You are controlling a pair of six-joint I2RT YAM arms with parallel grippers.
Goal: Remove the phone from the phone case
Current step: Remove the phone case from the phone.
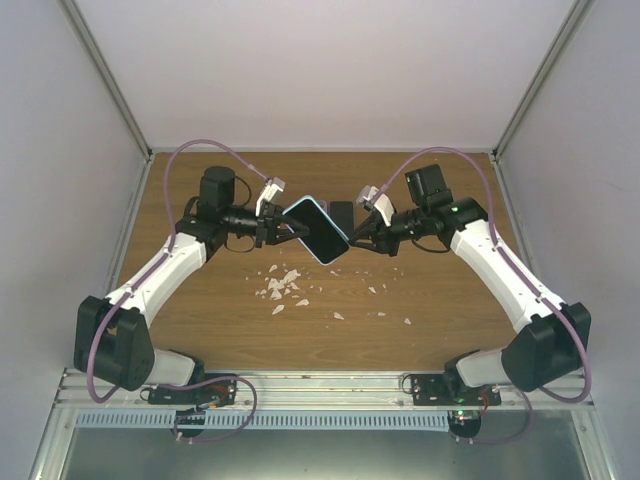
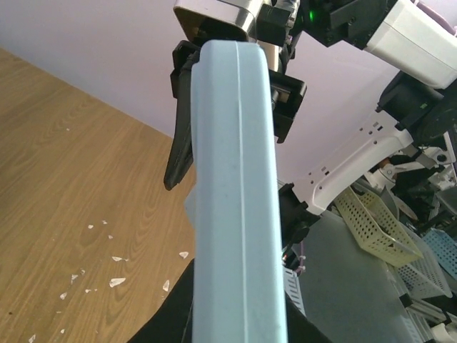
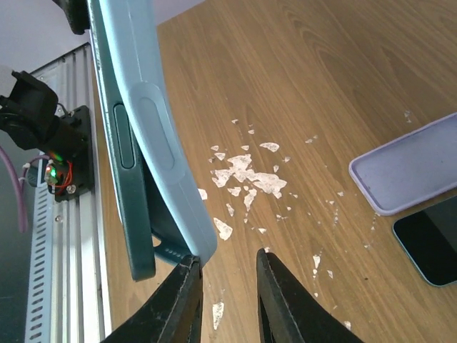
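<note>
No legible text anywhere, phone case [image 2: 235,179] plain (pale blue, unmarked), phone [image 3: 136,229] edge bare of any brand.

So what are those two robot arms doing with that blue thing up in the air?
They're trying to get a phone out of its light blue case. The left tool is clamped on one end of the phone and holds it above the table. The right tool sits at the case's corner with its fingers a little apart, gripping nothing. The case looks partly peeled off one edge, but it isn't off yet.
</note>
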